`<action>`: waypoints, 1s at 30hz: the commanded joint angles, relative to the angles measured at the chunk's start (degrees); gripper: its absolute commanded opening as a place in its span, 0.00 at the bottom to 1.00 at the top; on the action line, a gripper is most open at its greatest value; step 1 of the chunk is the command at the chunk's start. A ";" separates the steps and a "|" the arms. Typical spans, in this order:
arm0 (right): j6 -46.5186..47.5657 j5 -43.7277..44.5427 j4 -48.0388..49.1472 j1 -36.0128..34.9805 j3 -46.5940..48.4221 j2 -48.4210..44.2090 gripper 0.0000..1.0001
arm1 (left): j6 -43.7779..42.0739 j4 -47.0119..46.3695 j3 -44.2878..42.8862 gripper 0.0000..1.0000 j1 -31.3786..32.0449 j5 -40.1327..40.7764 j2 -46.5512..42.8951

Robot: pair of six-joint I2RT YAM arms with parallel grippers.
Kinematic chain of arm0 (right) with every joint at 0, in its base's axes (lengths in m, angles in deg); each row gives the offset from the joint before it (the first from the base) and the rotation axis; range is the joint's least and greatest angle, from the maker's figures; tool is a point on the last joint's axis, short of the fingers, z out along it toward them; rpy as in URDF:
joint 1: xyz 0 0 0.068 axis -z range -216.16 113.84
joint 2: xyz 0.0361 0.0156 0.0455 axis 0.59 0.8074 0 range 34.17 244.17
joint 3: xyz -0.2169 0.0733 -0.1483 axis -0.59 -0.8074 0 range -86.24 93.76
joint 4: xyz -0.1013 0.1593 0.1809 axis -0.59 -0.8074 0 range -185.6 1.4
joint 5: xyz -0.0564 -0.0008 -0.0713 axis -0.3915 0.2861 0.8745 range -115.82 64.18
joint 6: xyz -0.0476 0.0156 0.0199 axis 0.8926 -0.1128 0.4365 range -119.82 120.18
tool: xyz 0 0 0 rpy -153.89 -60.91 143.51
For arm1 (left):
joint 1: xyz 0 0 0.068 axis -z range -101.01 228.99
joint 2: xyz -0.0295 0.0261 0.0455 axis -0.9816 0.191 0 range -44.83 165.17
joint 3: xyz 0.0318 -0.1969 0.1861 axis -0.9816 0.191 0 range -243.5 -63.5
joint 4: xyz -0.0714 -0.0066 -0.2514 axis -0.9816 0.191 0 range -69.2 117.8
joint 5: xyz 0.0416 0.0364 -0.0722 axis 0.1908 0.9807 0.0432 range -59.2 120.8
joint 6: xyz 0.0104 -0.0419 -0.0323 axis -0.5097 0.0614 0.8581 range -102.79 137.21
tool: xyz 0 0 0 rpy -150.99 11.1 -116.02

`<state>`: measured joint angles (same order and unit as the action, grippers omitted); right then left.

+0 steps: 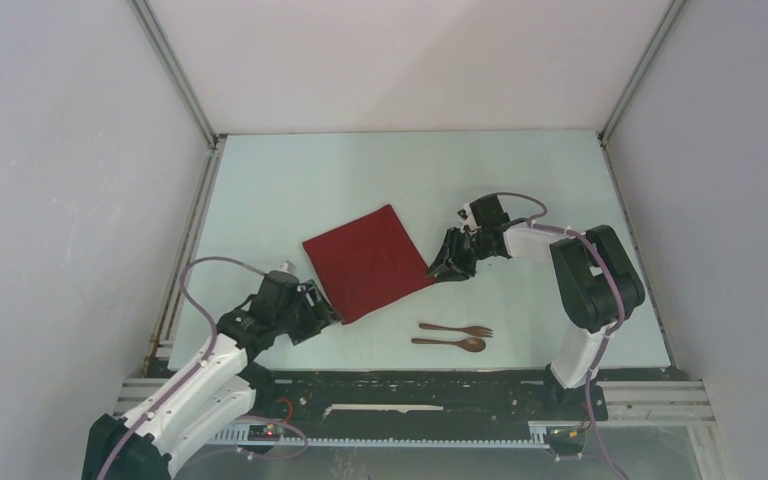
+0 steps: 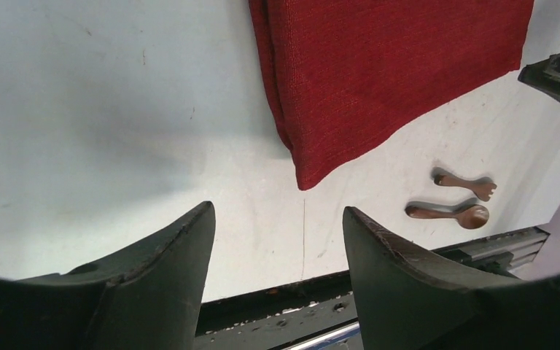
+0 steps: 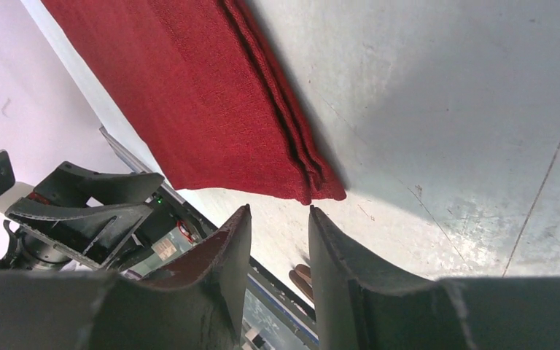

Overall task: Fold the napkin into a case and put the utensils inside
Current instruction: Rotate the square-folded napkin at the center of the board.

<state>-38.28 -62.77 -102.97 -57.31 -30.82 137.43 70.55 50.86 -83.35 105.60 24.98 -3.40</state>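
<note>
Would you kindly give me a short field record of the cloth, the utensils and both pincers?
napkin: folded in layers, flat on the table
fork: on the table, apart from the napkin
spoon: beside the fork, nearer the arms
left pincer: open, empty, by the napkin's near corner
right pincer: open, empty, by the napkin's right corner

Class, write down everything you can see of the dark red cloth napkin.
The dark red woven-looking cloth napkin lies flat on the pale table. It is folded into a rectangle, with stacked layers showing along its edges, and is turned diagonally. The left gripper and right gripper sit open near two adjacent corners, neither gripping it.
</note>
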 commanded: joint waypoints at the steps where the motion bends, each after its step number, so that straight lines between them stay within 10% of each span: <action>1: -0.53 -1.08 2.20 -0.26 -0.18 0.93 0.42 | -2.01 3.73 -3.46 0.70 0.20 2.99 -1.68; 30: -1.51 -1.45 2.16 -1.76 1.53 0.88 0.26 | -2.01 5.07 -5.81 0.69 0.20 3.19 -3.44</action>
<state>-38.98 -63.42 -102.01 -58.73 -30.80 139.51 69.63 56.02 -87.77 105.60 26.84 -6.02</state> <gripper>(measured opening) 0.268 0.692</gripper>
